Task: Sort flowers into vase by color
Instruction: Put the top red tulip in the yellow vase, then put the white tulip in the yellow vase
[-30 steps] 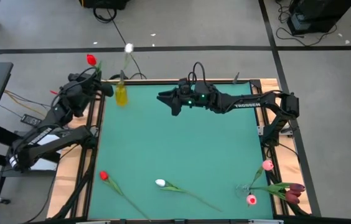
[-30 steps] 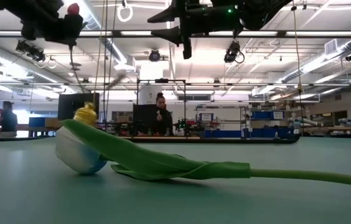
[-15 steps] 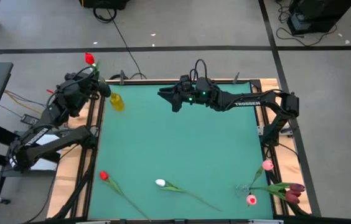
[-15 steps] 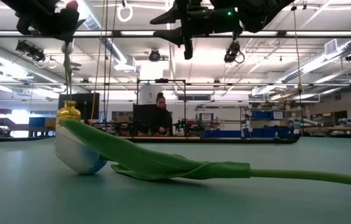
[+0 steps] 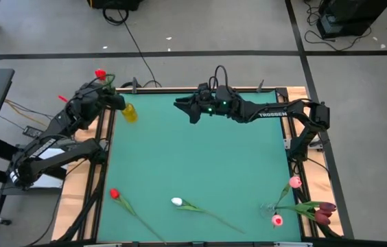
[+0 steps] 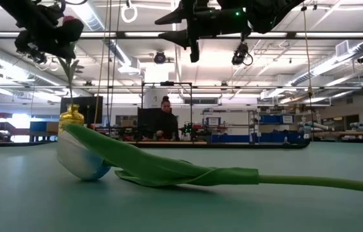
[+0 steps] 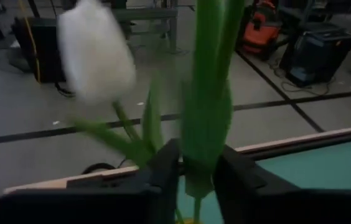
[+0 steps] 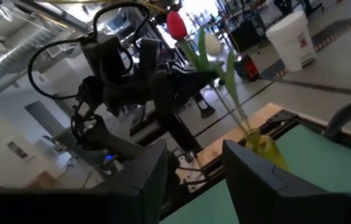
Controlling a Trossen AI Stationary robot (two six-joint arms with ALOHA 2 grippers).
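Since a second ago the vase (image 5: 130,112) has shifted slightly left and toward the table's (image 5: 207,158) front edge, the left gripper (image 5: 113,99) has closed in over it, and the white head that showed above the vase in the high view is no longer visible there.

Nearest, along the front edge, lie a loose white tulip (image 5: 177,202) and a loose red tulip (image 5: 114,194). Two pink tulips (image 5: 294,182) and some maroon ones (image 5: 326,211) stand in a clear vase at the front-right corner. All of these are unsorted.

Farther back, the right gripper (image 5: 183,110) hangs above the table's far half with its fingers apart and nothing between them. It faces the vase.

Farthest, the left gripper is opening around the green stem of the red tulip (image 5: 100,73), whose head is above the corner. In the low view the stem drops to the vase's mouth; I cannot tell whether its tip is inside. The right wrist view shows a standing white tulip (image 8: 211,42) rising from the same vase, just beside the red head.

The main risk is mixing colours: letting go here would put red in with white. The vase is narrow and near the edge, so a sideways push from the stem or fingers could tip it or drive it off the table. The two flowers' leaves are close enough to tangle, and lifting away could drag the white one out. A long, limp stem may also bend past the small mouth.
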